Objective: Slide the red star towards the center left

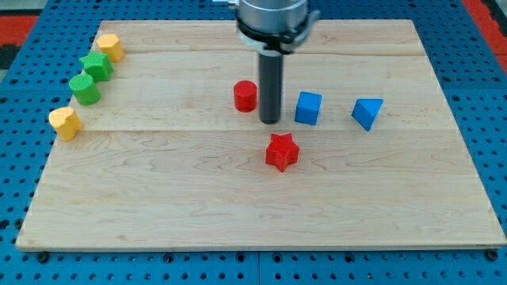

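The red star (281, 152) lies a little right of the board's middle, toward the view's bottom. My tip (270, 121) rests on the board just above the star, with a small gap between them. A red cylinder (245, 96) stands just left of the rod. A blue cube (308, 108) stands just right of the rod.
A blue triangular block (367, 112) lies further right. At the board's left edge sit a yellow block (110, 47), a green star-like block (97, 66), a green cylinder (84, 89) and a yellow block (65, 123). The wooden board (158, 198) lies on a blue pegboard table.
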`<state>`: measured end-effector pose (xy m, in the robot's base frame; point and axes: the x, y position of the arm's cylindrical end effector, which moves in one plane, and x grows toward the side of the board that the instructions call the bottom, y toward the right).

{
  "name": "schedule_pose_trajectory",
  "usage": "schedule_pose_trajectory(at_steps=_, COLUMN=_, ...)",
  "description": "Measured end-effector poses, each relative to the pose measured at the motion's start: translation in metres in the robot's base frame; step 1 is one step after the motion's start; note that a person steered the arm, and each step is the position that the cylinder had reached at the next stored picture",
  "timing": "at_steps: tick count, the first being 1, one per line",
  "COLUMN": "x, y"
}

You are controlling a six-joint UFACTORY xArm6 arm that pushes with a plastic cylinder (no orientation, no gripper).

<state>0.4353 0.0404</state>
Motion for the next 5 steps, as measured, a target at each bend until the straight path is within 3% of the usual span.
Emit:
schedule_pose_trajectory(at_steps=1, x=0.049, y=0.052)
schedule_pose_trajectory(at_steps=2, x=0.074, y=0.035)
schedule_pose_trajectory(at_steps=3, x=0.068, y=-0.047)
schedule_pose_trajectory(at_steps=4, x=0.030, y=-0.101)
schedule_pose_trajectory(at_steps=5, x=0.059, y=-0.051)
